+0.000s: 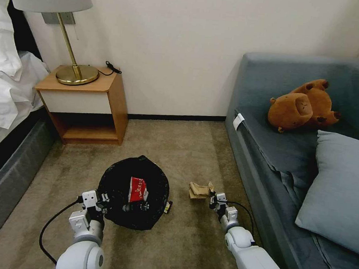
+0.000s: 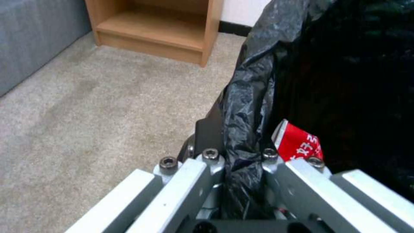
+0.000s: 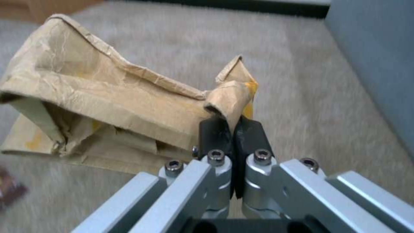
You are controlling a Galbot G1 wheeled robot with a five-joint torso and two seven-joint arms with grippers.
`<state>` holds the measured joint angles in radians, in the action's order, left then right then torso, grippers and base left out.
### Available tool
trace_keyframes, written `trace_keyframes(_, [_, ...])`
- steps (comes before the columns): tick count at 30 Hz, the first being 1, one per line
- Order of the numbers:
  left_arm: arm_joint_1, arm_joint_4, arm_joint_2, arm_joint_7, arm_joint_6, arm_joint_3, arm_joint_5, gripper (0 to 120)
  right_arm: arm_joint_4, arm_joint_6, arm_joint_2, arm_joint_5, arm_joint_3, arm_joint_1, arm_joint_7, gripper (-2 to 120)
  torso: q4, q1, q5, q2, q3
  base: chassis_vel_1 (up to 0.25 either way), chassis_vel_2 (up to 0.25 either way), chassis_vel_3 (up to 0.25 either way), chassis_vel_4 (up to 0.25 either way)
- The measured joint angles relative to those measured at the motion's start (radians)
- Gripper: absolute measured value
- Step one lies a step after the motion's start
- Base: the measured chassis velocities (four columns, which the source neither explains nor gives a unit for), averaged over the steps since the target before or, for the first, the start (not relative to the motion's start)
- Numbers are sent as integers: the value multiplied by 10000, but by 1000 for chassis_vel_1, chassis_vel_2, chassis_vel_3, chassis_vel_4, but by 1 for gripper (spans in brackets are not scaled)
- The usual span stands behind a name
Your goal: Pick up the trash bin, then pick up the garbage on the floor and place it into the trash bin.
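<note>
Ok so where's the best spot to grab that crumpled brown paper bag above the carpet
Take the crumpled brown paper bag by its raised, folded corner, coming from the sofa side, where the right gripper is already pinched. That flap stands up off the carpet; the rest hangs crumpled and bulky.

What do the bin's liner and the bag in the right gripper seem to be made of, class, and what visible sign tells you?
Bin liner: thin black plastic film, glossy; it crinkles and catches light in folds.
Brown bag, pinched by the right gripper: probably kraft paper, matte; it shows sharp creases and torn edges.
</note>
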<state>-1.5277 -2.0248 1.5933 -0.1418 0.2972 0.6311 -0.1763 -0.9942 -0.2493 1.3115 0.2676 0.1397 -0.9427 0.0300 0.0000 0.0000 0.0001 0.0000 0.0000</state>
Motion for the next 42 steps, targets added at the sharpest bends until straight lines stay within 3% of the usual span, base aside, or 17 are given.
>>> trace_keyframes(12, [4,15,27,-5,-16,-15,3,1,-2792,37,-451,478,-15,-550,-450,0,0,0,-2,0,0,0,0,0,0])
trace_keyframes(26, [-40,56,51,24,-111,-13,-25,1,-4980,58,-563,598,-130,-970,-1137,0,0,0,-1,0,0,0,0,0,0])
trace_keyframes(33, [-6,50,58,29,-115,-6,-63,1,-6187,-485,-529,856,-831,-803,-1401,0,1,0,-2,0,0,0,0,0,0])
trace_keyframes(42, [21,16,66,31,-115,-2,-80,1,-7258,-377,-667,977,-1691,-411,-1731,0,1,0,-2,0,0,0,0,0,0])
